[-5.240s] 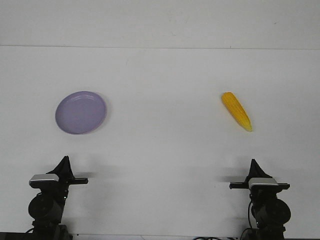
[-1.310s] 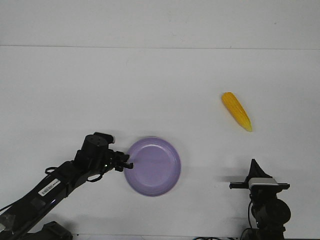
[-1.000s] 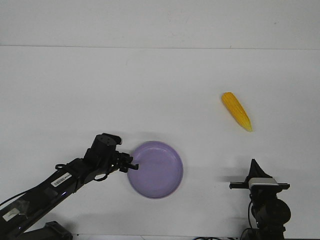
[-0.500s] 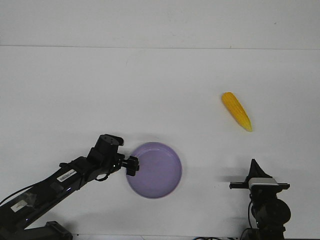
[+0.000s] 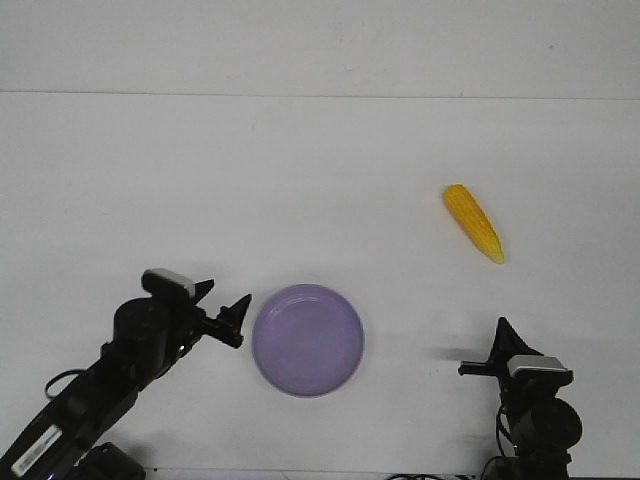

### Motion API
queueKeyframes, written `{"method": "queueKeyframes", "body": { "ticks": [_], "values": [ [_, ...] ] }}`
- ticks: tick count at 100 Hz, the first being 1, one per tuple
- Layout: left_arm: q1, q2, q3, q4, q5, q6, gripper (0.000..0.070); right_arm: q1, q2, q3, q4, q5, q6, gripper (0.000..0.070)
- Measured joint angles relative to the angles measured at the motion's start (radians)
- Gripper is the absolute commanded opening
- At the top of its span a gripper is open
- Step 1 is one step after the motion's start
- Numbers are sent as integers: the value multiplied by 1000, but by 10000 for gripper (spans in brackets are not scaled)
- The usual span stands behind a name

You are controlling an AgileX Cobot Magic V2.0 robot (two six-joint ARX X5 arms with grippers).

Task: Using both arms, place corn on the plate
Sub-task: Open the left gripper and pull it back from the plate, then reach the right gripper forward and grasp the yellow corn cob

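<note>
Looking at front view, you see left gripper [image 5: 222, 310] spread wide, empty, just beside left rim of plate [image 5: 307, 340], not touching. Right gripper [image 5: 503, 338] near front edge; it is shut, empty. Corn [image 5: 473, 222] lies on table [image 5: 320, 180], far right, well apart from plate.

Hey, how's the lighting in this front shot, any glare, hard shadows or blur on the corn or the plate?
Front view: light is soft and even, no glare on the white table. The yellow tapered corn cob and round lavender plastic plate look sharp, each with only a faint shadow. The left gripper reads clearly; the right gripper casts a soft shadow.
</note>
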Motion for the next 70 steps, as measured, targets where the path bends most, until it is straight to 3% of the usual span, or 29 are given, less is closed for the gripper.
{"method": "queueKeyframes", "body": {
  "ticks": [28, 32, 41, 45, 70],
  "values": [
    [0, -439, -216, -86, -35, -44, 502, 0, 80, 148, 18, 55, 81, 12],
    [0, -463, -216, -87, -41, -50, 503, 0, 118, 195, 24, 55, 82, 80],
    [0, -470, -216, -90, -50, -62, 503, 0, 243, 306, 25, 55, 56, 435],
    [0, -467, -216, -95, -50, -66, 503, 0, 315, 358, 19, 55, 39, 533],
    [0, -448, -216, -96, -50, -69, 503, 0, 866, 732, -99, 11, -111, 550]
  ]
}}
